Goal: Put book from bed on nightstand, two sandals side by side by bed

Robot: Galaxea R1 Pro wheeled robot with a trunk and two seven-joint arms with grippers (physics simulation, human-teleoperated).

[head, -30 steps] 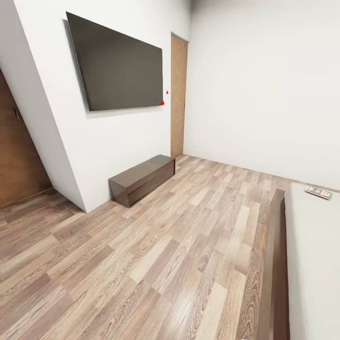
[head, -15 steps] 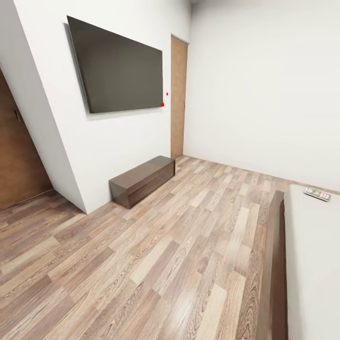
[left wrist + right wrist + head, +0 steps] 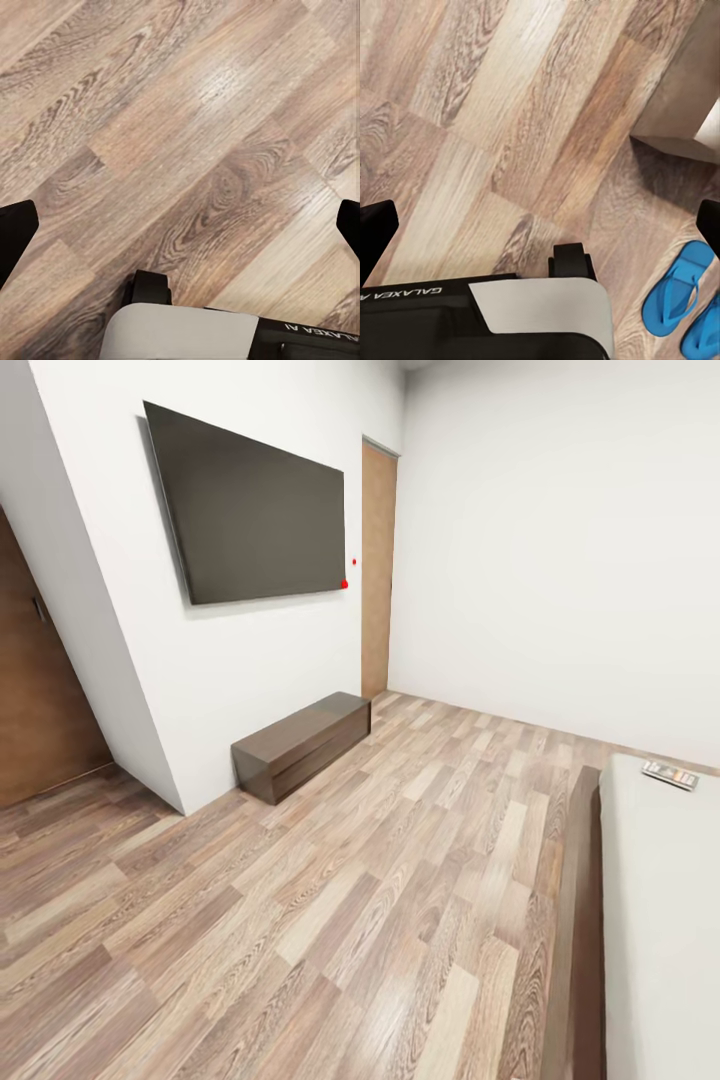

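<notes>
- Our head view has tilted slightly; the bed [image 3: 660, 920] stays at right.
- Both grippers, left [image 3: 180, 225] and right [image 3: 540, 217], stand apart, empty.
- The sandals [image 3: 682, 300] lie together on the floor.

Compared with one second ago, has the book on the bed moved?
No. The book lies at the same far corner of the bed. Its small shift in the picture matches that of the television, so the camera moved.
</notes>
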